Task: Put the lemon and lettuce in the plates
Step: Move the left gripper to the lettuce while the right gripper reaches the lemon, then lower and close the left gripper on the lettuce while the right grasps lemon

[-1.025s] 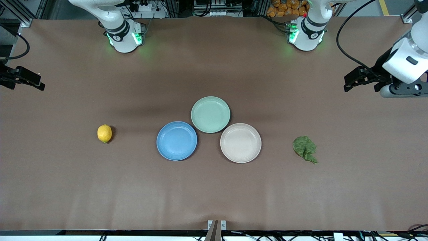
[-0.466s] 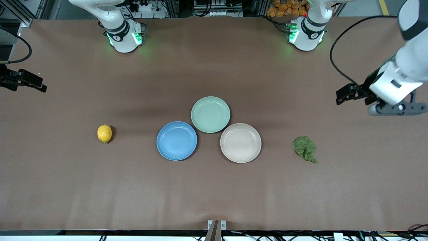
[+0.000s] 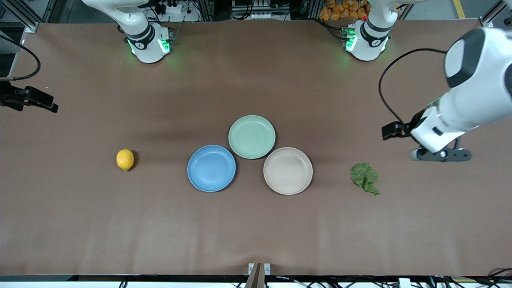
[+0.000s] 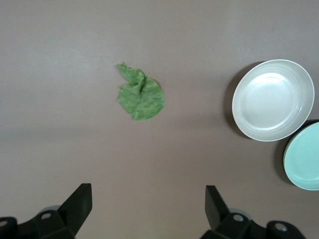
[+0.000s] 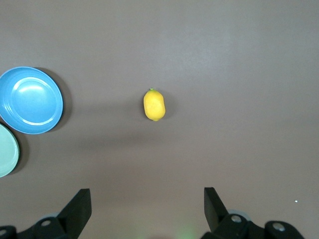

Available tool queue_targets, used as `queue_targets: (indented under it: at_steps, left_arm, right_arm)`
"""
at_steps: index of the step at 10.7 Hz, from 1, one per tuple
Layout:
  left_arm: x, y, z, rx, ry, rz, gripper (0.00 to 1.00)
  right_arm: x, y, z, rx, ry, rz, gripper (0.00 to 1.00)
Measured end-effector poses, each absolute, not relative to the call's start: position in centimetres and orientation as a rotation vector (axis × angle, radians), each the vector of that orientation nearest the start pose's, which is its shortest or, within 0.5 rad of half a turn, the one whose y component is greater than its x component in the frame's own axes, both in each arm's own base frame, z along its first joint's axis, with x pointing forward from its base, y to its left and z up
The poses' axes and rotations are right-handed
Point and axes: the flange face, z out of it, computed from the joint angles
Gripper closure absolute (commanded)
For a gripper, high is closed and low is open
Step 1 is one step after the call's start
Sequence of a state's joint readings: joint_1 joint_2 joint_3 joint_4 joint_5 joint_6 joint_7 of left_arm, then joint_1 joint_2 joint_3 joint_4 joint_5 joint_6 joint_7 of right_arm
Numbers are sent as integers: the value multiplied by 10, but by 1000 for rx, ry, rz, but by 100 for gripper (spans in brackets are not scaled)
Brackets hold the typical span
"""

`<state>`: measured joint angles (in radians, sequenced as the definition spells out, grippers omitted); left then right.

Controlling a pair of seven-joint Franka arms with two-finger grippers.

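While both arms hang above the table with nothing gripped, the task stands at its approach step. Left gripper (image 4: 147, 204), fingers spread wide, is over bare table near the lettuce leaf (image 3: 365, 177), which lies toward the left arm's end beside the beige plate (image 3: 288, 171). Right gripper (image 5: 147, 206), equally spread, is over the table's right-arm end; the lemon (image 3: 125, 159) rests beside the blue plate (image 3: 211, 168). Next: descend and centre over each item.

The mint-green plate (image 4: 303, 158) is cut off in both wrist views.
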<state>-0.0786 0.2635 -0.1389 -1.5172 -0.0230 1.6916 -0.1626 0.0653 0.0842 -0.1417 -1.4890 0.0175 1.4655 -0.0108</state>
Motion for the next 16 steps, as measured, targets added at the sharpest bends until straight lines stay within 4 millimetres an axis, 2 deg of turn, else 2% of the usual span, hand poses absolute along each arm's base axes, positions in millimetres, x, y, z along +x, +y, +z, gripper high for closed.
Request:
queue_targets:
  at_steps: [4, 7, 9, 12, 14, 16]
  left_arm:
    - [621, -146, 492, -3176, 114, 160, 0]
    - [633, -164, 461, -3067, 212, 114, 0]
    - [644, -169, 429, -3048, 235, 116, 0]
    - [669, -153, 366, -3099, 153, 113, 0]
    - [685, -119, 347, -3157, 35, 70, 0]
    - [693, -99, 333, -3166, -61, 50, 0]
  right_arm:
    - [585, -36, 574, -3127, 99, 234, 0]
    - [597, -37, 553, -3127, 104, 259, 0]
    - [611, -39, 526, -3121, 113, 275, 0]
    - [626, -50, 477, -3092, 153, 370, 0]
    - [634, -52, 444, -3085, 160, 438, 0]
    - [641, -53, 415, -3084, 163, 480, 0]
